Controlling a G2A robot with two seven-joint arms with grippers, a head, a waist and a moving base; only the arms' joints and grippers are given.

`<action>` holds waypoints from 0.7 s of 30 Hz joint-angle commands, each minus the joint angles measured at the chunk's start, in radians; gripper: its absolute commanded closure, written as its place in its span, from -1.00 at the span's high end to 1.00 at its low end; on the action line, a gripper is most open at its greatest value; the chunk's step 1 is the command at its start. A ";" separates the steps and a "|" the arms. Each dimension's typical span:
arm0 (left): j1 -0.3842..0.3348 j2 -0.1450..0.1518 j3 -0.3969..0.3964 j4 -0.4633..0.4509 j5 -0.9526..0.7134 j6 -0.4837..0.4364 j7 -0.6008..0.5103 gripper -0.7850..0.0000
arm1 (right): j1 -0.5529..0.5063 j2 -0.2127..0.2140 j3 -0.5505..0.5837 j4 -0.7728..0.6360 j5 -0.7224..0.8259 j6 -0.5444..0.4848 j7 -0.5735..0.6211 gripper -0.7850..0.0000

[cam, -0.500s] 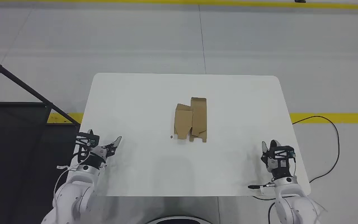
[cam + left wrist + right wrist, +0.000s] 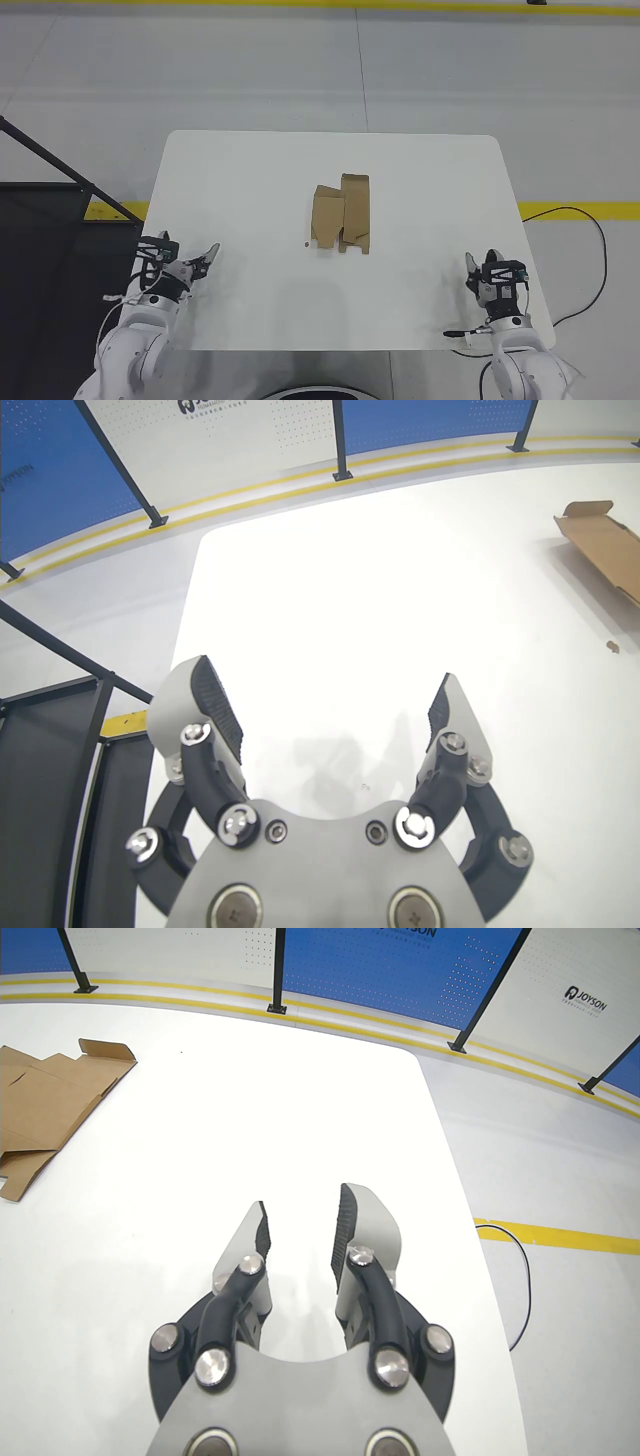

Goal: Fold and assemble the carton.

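Top view first: one carton [image 2: 341, 213], a flat blank of plain brown cardboard with notched flaps and crease lines, lies flat near the middle of the smooth white table [image 2: 250, 170], which has rounded corners. One tiny brown scrap [image 2: 305, 243] sits on the tabletop just beside the carton's corner, on the left arm's side. Two grippers hang at the near edge, well apart from the cardboard: the left gripper [image 2: 324, 672] by one near corner, the right gripper [image 2: 302, 1198] by the other. Each has two pale grey fingers faced with black ribbed pads [image 2: 217, 705]. The left jaws stand spread wide; the right jaws are set narrower with a clear gap. Both grip nothing. One black cable [image 2: 590, 240] curls on the grey floor past the table's right side.
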 commanded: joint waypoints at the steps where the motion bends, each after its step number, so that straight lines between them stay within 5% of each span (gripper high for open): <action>1: -0.016 -0.002 0.000 -0.007 -0.037 -0.008 -0.035 1.00 | 0.000 0.000 0.000 0.000 0.000 0.000 0.000 1.00; 16: -0.241 -0.010 0.078 -0.068 -0.398 -0.072 -0.540 1.00 | 0.000 0.000 0.000 0.000 0.000 0.000 0.000 1.00; 21: -0.257 -0.009 0.078 -0.070 -0.413 -0.071 -0.575 1.00 | 0.000 0.000 0.000 0.000 0.000 0.000 0.000 1.00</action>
